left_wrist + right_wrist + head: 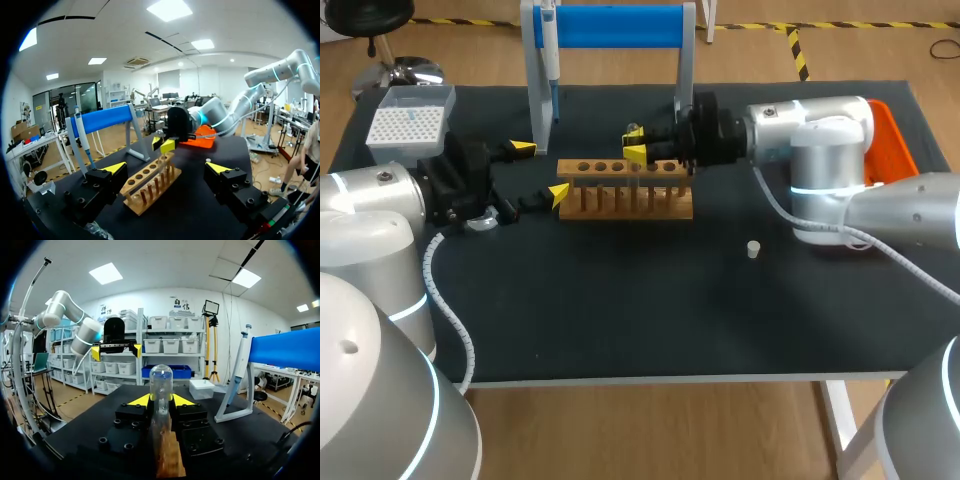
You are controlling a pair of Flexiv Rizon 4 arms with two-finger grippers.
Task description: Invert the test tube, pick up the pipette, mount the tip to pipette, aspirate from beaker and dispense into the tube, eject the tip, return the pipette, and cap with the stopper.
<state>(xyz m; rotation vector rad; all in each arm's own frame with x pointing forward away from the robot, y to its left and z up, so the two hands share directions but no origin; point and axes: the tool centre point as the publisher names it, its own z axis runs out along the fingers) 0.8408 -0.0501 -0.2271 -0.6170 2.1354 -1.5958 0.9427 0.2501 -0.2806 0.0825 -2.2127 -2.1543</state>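
Note:
A clear test tube [161, 390] stands upright with its rounded end up between the fingers of my right gripper [161, 401], which is shut on it from both sides. In the head view that gripper [635, 145] hangs over the wooden tube rack [625, 190], near its back edge. My left gripper [542, 170] is wide open at the rack's left end, holding nothing. In the left wrist view the rack [150, 182] lies ahead between its fingers. The pipette [549, 45] hangs on the blue stand [610, 28] behind the rack. A small white stopper [753, 249] lies on the mat to the right.
A white tip box [412, 122] sits at the back left, beside my left arm. An orange tray [892, 140] stands at the back right, behind my right arm. The black mat [640, 310] in front of the rack is bare apart from the stopper.

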